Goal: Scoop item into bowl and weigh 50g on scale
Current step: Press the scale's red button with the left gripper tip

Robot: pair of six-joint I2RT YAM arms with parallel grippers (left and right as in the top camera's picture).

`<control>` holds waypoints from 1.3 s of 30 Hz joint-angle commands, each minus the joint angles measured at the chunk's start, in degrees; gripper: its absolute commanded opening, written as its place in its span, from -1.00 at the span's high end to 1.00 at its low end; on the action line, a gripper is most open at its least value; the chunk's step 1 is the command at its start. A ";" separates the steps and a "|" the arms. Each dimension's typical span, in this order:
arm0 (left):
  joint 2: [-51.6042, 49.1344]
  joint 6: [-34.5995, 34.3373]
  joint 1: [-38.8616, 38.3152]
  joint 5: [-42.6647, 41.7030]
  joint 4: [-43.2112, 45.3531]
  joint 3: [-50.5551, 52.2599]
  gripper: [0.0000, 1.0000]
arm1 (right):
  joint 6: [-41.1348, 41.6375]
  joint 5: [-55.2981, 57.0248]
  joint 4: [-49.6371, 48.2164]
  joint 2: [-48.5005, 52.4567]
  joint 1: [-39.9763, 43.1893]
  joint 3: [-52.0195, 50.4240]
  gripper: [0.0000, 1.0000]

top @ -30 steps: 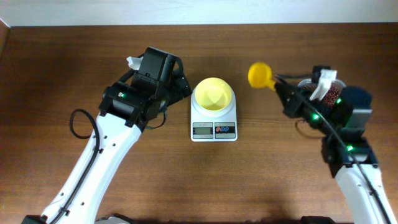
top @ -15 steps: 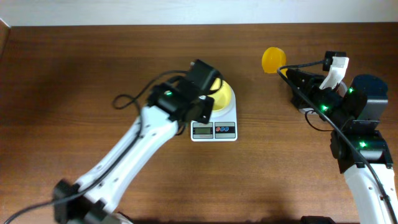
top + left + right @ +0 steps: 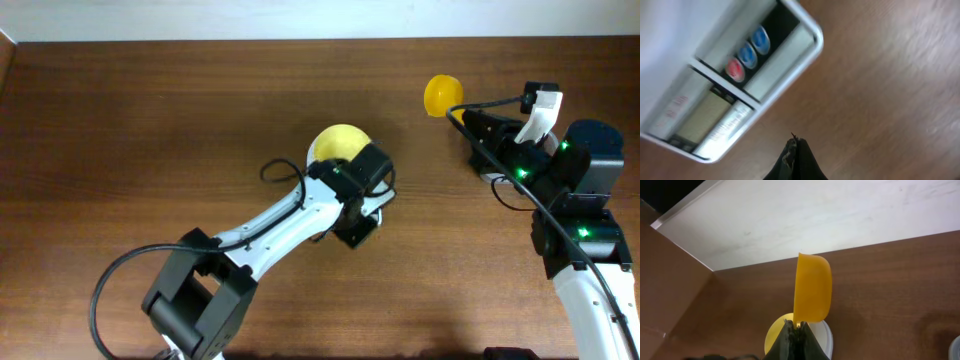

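The pale yellow bowl [image 3: 336, 144] sits on the white scale, which my left arm mostly covers in the overhead view. In the left wrist view the scale [image 3: 775, 65] fills the upper left, showing its grey display [image 3: 702, 117] and red and blue buttons [image 3: 747, 55]. My left gripper [image 3: 796, 145] is shut and empty, over bare wood just off the scale's button edge. My right gripper [image 3: 796, 326] is shut on the handle of a yellow scoop [image 3: 812, 292], held up to the right of the bowl [image 3: 775, 335]. The item is hidden.
A pale wall or board runs along the table's far edge [image 3: 805, 220]. My right arm's base and dark blue housing [image 3: 590, 140] stand at the right. Bare brown tabletop [image 3: 150, 120] lies left of the scale and in front of it.
My left arm has swung right, from beside the bowl to over the scale's front, and its jaws have closed. The right gripper carried the scoop slightly back and right, then stayed still.
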State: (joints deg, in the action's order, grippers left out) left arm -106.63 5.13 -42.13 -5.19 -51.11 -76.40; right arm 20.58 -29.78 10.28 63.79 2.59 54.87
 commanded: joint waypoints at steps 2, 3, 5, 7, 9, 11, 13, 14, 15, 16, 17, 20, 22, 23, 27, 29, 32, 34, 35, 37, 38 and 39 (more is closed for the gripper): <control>10.69 6.21 2.86 -7.02 0.31 5.86 1.00 | -0.63 0.52 -0.20 -0.92 0.15 1.09 0.92; 14.73 7.04 3.34 -9.68 0.31 6.58 1.00 | -0.61 0.52 -0.22 -0.92 0.15 1.09 0.92; 20.28 7.04 3.89 -10.21 0.55 8.20 1.00 | -0.61 0.55 -0.22 -0.92 0.11 1.09 0.92; 24.98 7.76 4.39 -10.03 3.58 11.56 1.00 | -0.61 0.55 -0.22 -0.92 0.11 1.09 0.92; 25.46 9.73 4.81 -2.05 7.02 14.45 0.84 | -0.61 0.52 -0.20 -0.92 0.11 1.09 0.92; 24.76 10.14 4.81 5.64 7.06 14.82 1.00 | -0.63 0.55 -0.22 -0.79 0.11 1.09 0.92; 24.24 10.03 4.74 1.66 10.23 14.82 1.00 | -0.63 1.38 -0.17 -0.74 0.07 1.09 0.92; 24.24 10.03 4.74 -0.74 12.17 14.84 1.00 | -0.66 1.62 -0.20 -0.74 0.07 1.09 0.92; 24.24 10.03 4.74 -0.87 13.73 14.84 1.00 | -0.63 1.84 -0.20 -0.74 0.07 1.09 0.92; 24.24 9.97 4.76 -0.87 14.51 14.84 0.99 | -0.66 2.03 -0.20 -0.74 0.07 1.09 0.92; 24.24 9.94 4.74 -1.66 14.47 14.84 0.92 | -0.66 2.03 -0.17 -0.70 0.07 1.09 0.92; 24.24 9.94 4.74 -1.68 14.21 14.84 0.47 | -0.66 2.03 -0.20 -0.70 0.07 1.09 0.92; 24.24 9.92 4.74 -1.68 13.64 14.84 -0.22 | -0.66 2.01 -0.17 -0.70 0.07 1.07 0.92; 24.24 9.92 4.74 -1.68 12.74 14.86 0.49 | -0.63 2.01 -0.17 -0.70 0.07 1.07 0.92; 23.93 9.97 4.74 -1.66 11.02 14.88 1.00 | -0.63 2.01 -0.17 -0.70 0.07 1.07 0.92; 22.67 9.99 4.76 -1.66 14.27 15.63 1.00 | -0.63 2.01 -0.17 -0.70 0.07 1.07 0.92; 17.90 9.99 4.76 -1.64 18.60 16.63 1.00 | -0.66 2.01 -0.15 -0.68 0.07 1.07 0.92; 14.10 9.99 4.74 -1.64 21.35 16.63 1.00 | -0.66 2.03 -0.15 -0.59 0.07 1.07 0.92; 12.85 9.99 4.74 -1.64 22.58 16.63 1.00 | -0.63 2.01 -0.17 -0.46 0.07 1.07 0.92; 10.49 10.03 4.76 -1.62 25.40 16.63 1.00 | -0.63 2.01 -0.17 -0.02 0.07 1.07 0.92; 9.51 10.01 4.76 -1.62 26.62 16.63 1.00 | -0.63 2.01 -0.15 0.26 0.07 1.07 0.92; 8.33 10.01 4.74 -1.64 28.04 16.63 1.00 | -0.63 1.99 -0.13 0.55 0.07 1.07 0.92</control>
State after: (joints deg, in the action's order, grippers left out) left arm -96.16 14.81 -37.52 -6.00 -24.99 -60.42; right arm 20.56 -28.27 10.33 63.86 2.59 54.87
